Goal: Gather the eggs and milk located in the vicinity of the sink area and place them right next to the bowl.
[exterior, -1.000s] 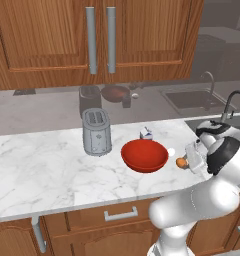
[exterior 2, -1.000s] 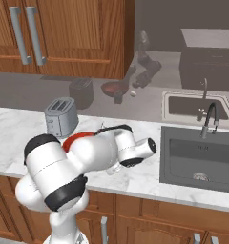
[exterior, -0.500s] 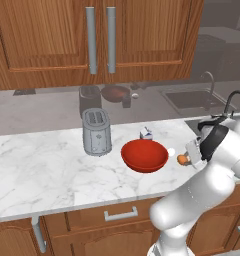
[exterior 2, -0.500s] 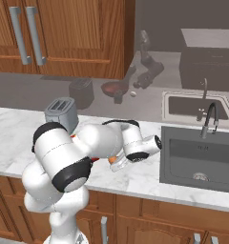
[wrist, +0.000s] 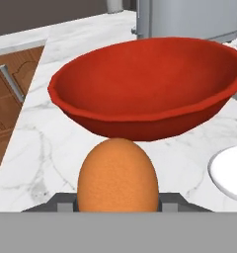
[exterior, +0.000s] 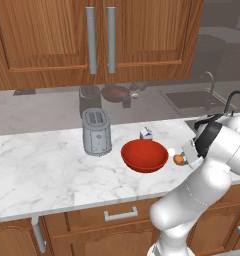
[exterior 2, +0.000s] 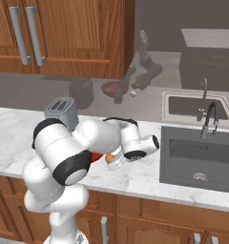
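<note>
On the marble counter, toward its sink end and near the front edge: brown egg sits between the jaws of the pincer, which is closed onto it and carrying it. In the hand view the egg lies dead centre, low between the two dark tips, with the red bowl straight ahead and close. From the left base view the egg hangs just beside the bowl's sink-side rim, low over the counter; whether it touches the marble yet, cannot tell.

White egg already lies at that same side of the bowl, between bowl and pincer, just behind the brown one; in the hand view it shows as a pale round shape at the right edge. Milk carton stands behind the bowl, near its back rim, toward the wall side of the counter.

Step in hand, by my reading: setting the brown egg down next to the bowl. To do it well: lower until the egg rests on the marble before letting go, since an egg dropped from any height will roll; keep clear of the white egg and the bowl wall; open gently and lift straight away
</note>
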### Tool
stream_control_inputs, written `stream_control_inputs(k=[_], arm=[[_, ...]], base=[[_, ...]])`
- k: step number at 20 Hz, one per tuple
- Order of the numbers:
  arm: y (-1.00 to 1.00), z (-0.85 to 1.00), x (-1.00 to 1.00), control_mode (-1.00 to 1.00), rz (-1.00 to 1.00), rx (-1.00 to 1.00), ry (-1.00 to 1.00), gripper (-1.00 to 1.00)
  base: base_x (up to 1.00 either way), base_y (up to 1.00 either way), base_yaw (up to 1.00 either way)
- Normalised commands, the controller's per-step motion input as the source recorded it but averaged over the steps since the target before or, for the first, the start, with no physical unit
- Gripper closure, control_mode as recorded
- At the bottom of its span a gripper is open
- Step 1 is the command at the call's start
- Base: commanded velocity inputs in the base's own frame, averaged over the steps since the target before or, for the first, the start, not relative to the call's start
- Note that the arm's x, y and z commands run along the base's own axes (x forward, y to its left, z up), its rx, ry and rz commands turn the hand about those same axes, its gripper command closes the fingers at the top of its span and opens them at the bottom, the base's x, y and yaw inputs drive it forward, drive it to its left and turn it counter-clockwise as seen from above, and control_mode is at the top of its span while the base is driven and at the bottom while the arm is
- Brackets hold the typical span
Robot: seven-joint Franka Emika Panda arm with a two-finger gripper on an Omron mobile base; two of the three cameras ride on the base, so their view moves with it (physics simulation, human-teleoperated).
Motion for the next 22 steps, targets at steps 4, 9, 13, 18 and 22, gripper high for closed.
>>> stream_control_inputs(k=[4,9,13,18,22], arm=[[0.28,-0.14,-0.01,-1.00,-0.01,0.00,0.00,1.00],[0.20,-0.06,-0.01,-1.00,0.00,0.00,0.00,1.00],[0.00,-0.06,0.00,-1.00,0.00,0.00,-0.02,1.00],[0.00,-0.05,0.00,-1.00,0.00,0.00,0.00,1.00],[0.00,-0.05,0.00,-1.00,0.00,0.00,0.00,-1.00]], base=[[0.00,0.00,0.00],[0.00,0.00,0.00],[0.00,0.00,0.00],[0.00,0.00,0.00],[0.00,0.00,0.00]])
